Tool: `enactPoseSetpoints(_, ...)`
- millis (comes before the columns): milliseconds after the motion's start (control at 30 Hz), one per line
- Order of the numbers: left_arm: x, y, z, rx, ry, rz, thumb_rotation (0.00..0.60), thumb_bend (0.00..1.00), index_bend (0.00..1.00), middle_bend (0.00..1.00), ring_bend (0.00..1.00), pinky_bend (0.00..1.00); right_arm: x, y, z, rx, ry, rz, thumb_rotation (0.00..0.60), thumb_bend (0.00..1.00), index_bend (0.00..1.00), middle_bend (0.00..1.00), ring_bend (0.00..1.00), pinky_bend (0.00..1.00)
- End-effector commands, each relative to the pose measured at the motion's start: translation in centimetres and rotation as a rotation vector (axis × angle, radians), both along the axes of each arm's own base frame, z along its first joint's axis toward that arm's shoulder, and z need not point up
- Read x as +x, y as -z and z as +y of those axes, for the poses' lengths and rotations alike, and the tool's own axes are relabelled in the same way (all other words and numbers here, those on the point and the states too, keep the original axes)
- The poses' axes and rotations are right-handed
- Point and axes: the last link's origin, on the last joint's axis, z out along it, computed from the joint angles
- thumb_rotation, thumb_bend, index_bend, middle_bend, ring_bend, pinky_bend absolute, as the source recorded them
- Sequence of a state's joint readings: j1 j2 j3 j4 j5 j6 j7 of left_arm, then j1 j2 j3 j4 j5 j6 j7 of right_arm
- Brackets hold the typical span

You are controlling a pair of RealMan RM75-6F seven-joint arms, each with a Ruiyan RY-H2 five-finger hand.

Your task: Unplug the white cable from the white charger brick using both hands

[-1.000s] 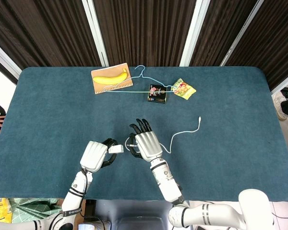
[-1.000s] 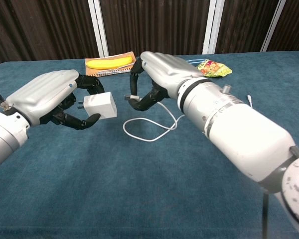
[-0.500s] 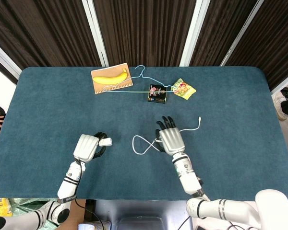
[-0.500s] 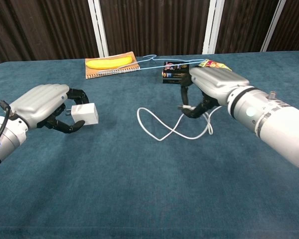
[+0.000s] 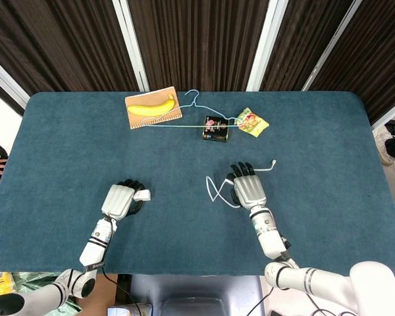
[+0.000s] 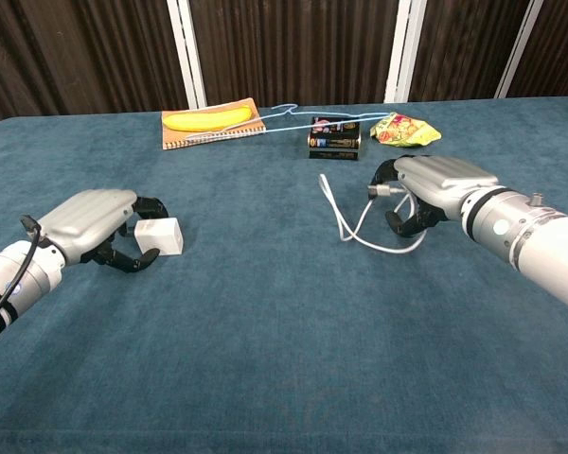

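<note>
no legible text anywhere, print on the small black rectangular box [image 5: 216,128] at twelve o'clock too small to read, markings on the yellow-green crinkled snack packet [image 5: 252,121] just beside it likewise blurred

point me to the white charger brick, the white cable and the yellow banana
small white charger brick [image 6: 159,235], chest view, on its front face.
thin white cable [image 6: 345,219], chest view, on the loop lying on the table.
yellow banana [image 5: 151,105], head view, on the middle of its curve.
</note>
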State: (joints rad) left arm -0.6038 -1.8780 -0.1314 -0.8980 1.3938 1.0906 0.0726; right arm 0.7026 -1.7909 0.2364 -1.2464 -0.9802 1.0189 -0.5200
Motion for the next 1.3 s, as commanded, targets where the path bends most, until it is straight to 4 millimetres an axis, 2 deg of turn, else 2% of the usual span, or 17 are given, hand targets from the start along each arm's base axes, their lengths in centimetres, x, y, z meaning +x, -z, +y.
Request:
enactPoseSetpoints(33,0.2,-0.4,0.0,-0.005,0.009,-0.015,0.6,0.45,0.26,0.2,0.13,0.3,0.0,-1.1,0.1,0.005,-0.012,0.013,0.6,0.57,0.1,0.08,0.0,0.0)
enactPoseSetpoints(167,0.7,-1.4,-0.4,-0.014,0.021,-0.043,0.6,0.45,0.17,0.13,0.06,0.24,0.2,-3.0,0.5,0.0,-0.025,0.007,0.6,0.51,0.01,0.04,0.0,0.0)
enactPoseSetpoints(300,1.4,-3.0,-1.1,-0.007,0.05,-0.057,0.6,0.44,0.13,0.08,0.02,0.21,0.1,-5.5,1.4,-0.003,-0.046,0.029,0.6,0.44,0.0,0.0,0.0,0.0)
enactPoseSetpoints(467,2.5,-7.0,-2.6,0.038,0.114,-0.112,0.6,0.44,0.1,0.05,0.0,0.18,0.0,-10.4,4.3,-0.054,-0.099,0.043,0.6,0.33,0.0,0.0,0.0,0.0)
enactPoseSetpoints(567,2.1,-9.8,-4.1,0.051,0.125,-0.135,0.6,0.43,0.08,0.05,0.0,0.15,-1.0,-13.7,7.1,-0.096,-0.119,0.044,0.6,0.29,0.0,0.0,0.0,0.0)
enactPoseSetpoints(633,1.3,-11.6,-5.4,0.028,0.105,-0.135,0.6,0.43,0.06,0.05,0.0,0.14,-2.3,-15.7,9.2,-0.117,-0.111,0.059,0.6,0.26,0.0,0.0,0.0,0.0)
enactPoseSetpoints(767,-1.0,-14.6,-8.2,0.018,0.061,-0.121,0.6,0.43,0.04,0.04,0.0,0.1,-5.4,-18.1,13.4,-0.153,-0.076,0.086,0.6,0.26,0.0,0.0,0.0,0.0)
enactPoseSetpoints(867,-3.7,-16.3,-10.6,0.042,0.024,-0.084,0.6,0.43,0.03,0.04,0.0,0.08,-8.4,-19.0,16.5,-0.189,-0.032,0.102,0.6,0.26,0.0,0.0,0.0,0.0)
enactPoseSetpoints(967,-6.4,-17.5,-13.0,0.067,-0.032,-0.054,0.6,0.43,0.01,0.02,0.0,0.06,-11.2,-19.4,18.6,-0.232,0.03,0.096,0.6,0.26,0.0,0.0,0.0,0.0)
enactPoseSetpoints(1067,-8.3,-18.3,-14.7,0.083,-0.061,-0.056,0.6,0.43,0.01,0.01,0.0,0.04,-12.8,-19.9,19.6,-0.279,0.075,0.095,0.6,0.26,0.0,0.0,0.0,0.0)
enactPoseSetpoints(1100,-8.7,-18.6,-14.8,0.086,-0.068,-0.051,0.6,0.43,0.0,0.01,0.0,0.04,-12.8,-20.1,19.8,-0.283,0.068,0.096,0.6,0.26,0.0,0.0,0.0,0.0)
enactPoseSetpoints(1300,-9.5,-19.2,-14.2,0.113,-0.061,-0.037,0.6,0.42,0.0,0.01,0.0,0.03,-12.5,-20.5,20.3,-0.312,0.036,0.071,0.6,0.26,0.0,0.0,0.0,0.0)
